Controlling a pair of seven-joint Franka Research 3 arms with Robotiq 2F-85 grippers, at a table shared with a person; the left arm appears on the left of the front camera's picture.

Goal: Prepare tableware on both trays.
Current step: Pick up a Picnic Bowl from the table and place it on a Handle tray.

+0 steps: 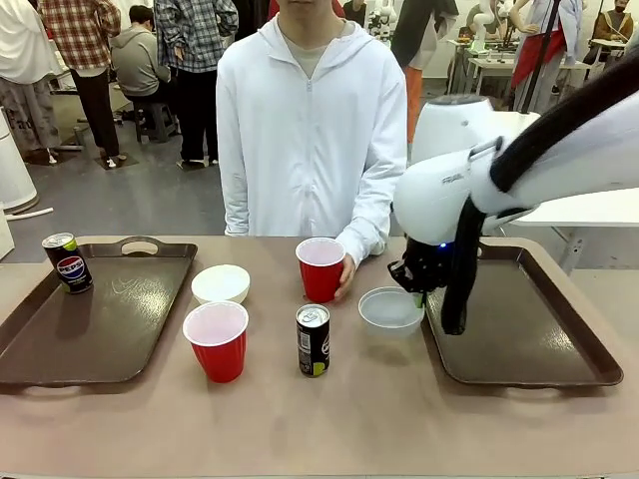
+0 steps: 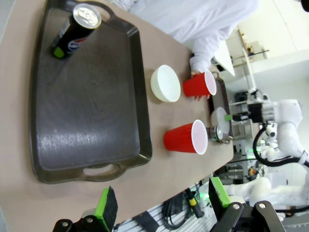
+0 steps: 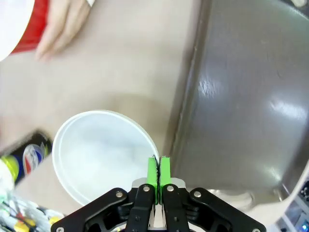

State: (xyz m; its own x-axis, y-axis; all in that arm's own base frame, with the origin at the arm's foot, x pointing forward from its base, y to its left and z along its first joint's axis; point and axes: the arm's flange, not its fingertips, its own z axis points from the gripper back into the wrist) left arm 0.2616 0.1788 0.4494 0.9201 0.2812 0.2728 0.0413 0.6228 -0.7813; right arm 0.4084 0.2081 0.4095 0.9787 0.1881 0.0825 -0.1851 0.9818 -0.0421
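Note:
My right gripper (image 1: 419,287) is shut on the right rim of a small white bowl (image 1: 389,308) beside the right tray (image 1: 519,339). The right wrist view shows its green pads (image 3: 153,173) pinched together on the bowl's (image 3: 96,154) rim next to the tray (image 3: 241,96). My left gripper (image 2: 161,203) hangs open and empty short of the left tray (image 2: 87,106), which holds a dark can (image 2: 75,30). On the table stand another white bowl (image 1: 221,283), a red cup (image 1: 217,339) and a second can (image 1: 313,340). The person's hand (image 1: 346,276) rests on the far red cup (image 1: 320,267).
The person in a white hoodie (image 1: 310,130) stands at the far edge of the table. My right arm (image 1: 519,170) reaches in over the right tray. The left tray (image 1: 95,319) has bare room in front of its can (image 1: 68,262).

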